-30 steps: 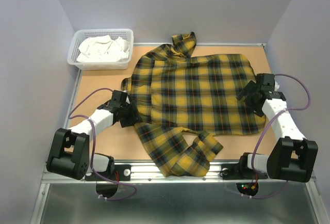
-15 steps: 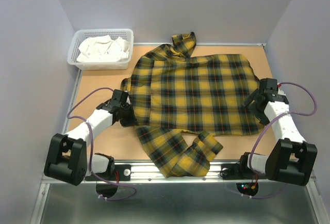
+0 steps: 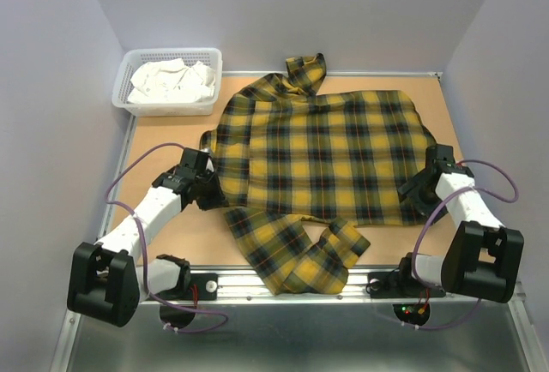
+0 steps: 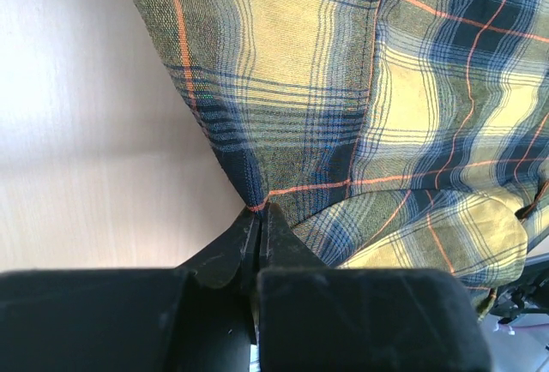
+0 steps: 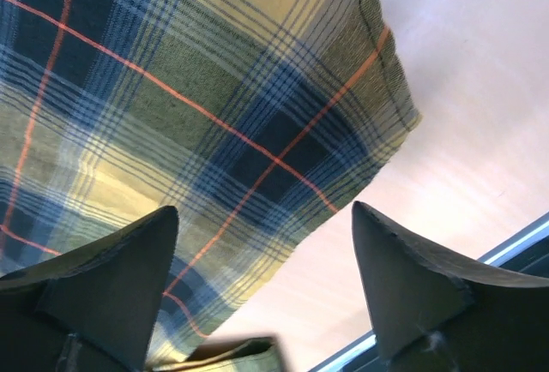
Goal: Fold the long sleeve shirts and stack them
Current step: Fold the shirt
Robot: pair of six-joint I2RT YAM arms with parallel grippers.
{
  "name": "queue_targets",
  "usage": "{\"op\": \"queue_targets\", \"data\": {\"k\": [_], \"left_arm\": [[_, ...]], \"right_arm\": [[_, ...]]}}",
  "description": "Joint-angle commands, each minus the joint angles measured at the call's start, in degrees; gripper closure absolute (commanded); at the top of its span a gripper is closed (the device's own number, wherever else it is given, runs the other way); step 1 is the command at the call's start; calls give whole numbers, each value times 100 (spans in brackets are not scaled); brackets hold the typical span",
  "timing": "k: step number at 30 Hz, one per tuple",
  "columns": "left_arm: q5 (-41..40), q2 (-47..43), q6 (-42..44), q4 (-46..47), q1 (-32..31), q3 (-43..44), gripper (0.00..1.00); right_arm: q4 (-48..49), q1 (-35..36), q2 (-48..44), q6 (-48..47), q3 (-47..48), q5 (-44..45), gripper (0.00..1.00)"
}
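Observation:
A yellow and dark plaid long sleeve shirt lies spread flat across the table, one sleeve folded toward the near edge and the other bunched at the back. My left gripper sits at the shirt's left edge. In the left wrist view it is shut on a pinch of the plaid hem. My right gripper is low at the shirt's near right corner. In the right wrist view it stands open, straddling that corner, with cloth and bare table between the fingers.
A white basket holding white cloth stands at the back left corner. The tan tabletop shows left of the shirt. Grey walls close in on three sides, and a metal rail runs along the near edge.
The left gripper has shut on the shirt's left edge. The right gripper has moved nearer and lower along the shirt's right side to its corner, jaws narrowing slightly.

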Motion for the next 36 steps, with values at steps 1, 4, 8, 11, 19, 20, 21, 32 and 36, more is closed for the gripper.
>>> {"op": "queue_targets", "data": {"k": [1, 4, 8, 11, 19, 20, 21, 32, 36], "left_arm": [[-56, -221, 141, -250, -19, 159, 94], [-126, -230, 185, -312, -19, 204, 94], [-109, -213, 211, -294, -19, 212, 94], [-153, -222, 229, -312, -19, 239, 94], [-223, -213, 326, -400, 16, 344, 95], [-241, -213, 326, -434, 25, 379, 95], [-250, -204, 343, -452, 51, 388, 96], [-293, -239, 457, -628, 165, 502, 100], [-434, -292, 475, -724, 227, 607, 100]], "right_arm": [[92, -52, -49, 400, -174, -137, 16], [215, -60, -5, 628, -402, -155, 22], [400, -69, -14, 787, -578, -164, 29], [453, -69, -14, 831, -657, -50, 33], [514, -78, 4, 858, -702, 135, 51], [506, -78, -31, 840, -684, 161, 54], [506, -78, -75, 849, -658, 179, 57], [392, -78, -277, 657, -334, 292, 90], [76, -78, -418, 419, 132, 617, 99]]}}
